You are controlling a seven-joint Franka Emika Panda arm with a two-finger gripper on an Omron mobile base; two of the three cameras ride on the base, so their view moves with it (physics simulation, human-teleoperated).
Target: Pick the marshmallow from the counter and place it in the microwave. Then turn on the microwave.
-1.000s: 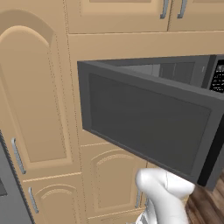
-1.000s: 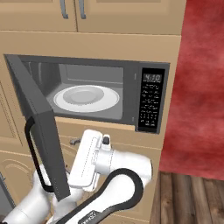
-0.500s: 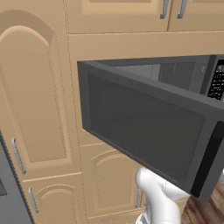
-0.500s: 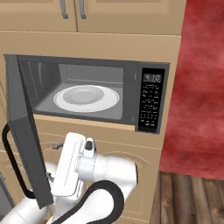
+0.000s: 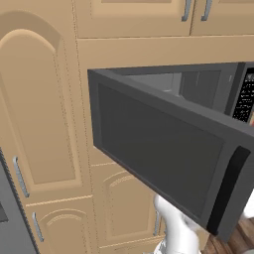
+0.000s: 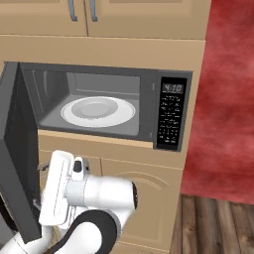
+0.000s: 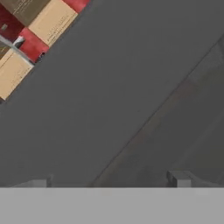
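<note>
The microwave (image 6: 106, 106) stands with its door (image 5: 163, 154) swung wide, a white plate (image 6: 97, 110) inside; no marshmallow can be made out on it. The gripper (image 7: 109, 181) sits tight against the dark door panel, fingertips (image 7: 177, 178) apart, nothing between them. Closing likely calls for a steady push on the door's free edge, with the arm's elbow (image 6: 101, 196) kept below the cavity sill.
</note>
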